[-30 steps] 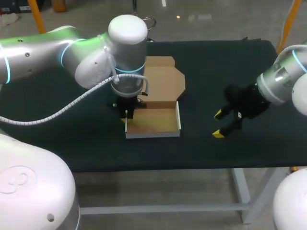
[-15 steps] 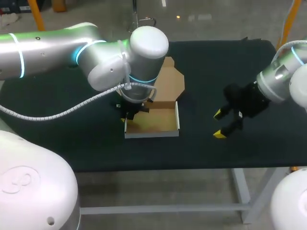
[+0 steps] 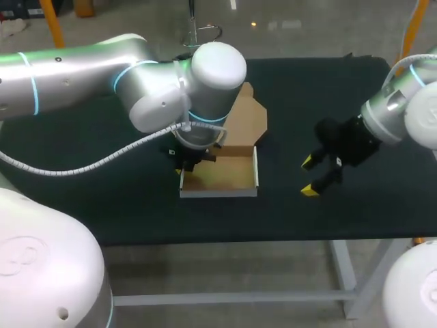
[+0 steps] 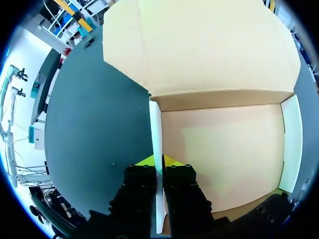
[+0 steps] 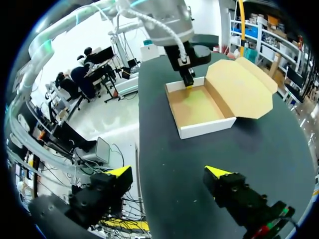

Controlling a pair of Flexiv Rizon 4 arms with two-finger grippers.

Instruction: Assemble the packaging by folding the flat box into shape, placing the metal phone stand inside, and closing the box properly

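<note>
The folding stage is judged largely done: the box (image 3: pixel 218 174) is seen standing as a shallow open tray near the middle of the table (image 3: pixel 123 205), somewhat toward its front edge, with low walls raised at the front and at both sides. Its lid (image 3: pixel 242 119) is laid back flat toward the table's far edge, hinged along the tray's rear. The left gripper (image 4: pixel 158 162) is pinched on the tray's left side wall (image 4: pixel 156 134), one finger inside and one outside (a hold that reads as creasing or steadying that wall). The right gripper (image 3: pixel 311 176) is held above bare cloth well apart from the box, toward the table's right edge, its fingers spread wide and nothing between them. The tray's floor is shown bare in all views, and the phone stand cannot be made out with certainty anywhere on the table. Placing the stand inside, folding the lid over and tucking it shut are therefore judged to remain.
</note>
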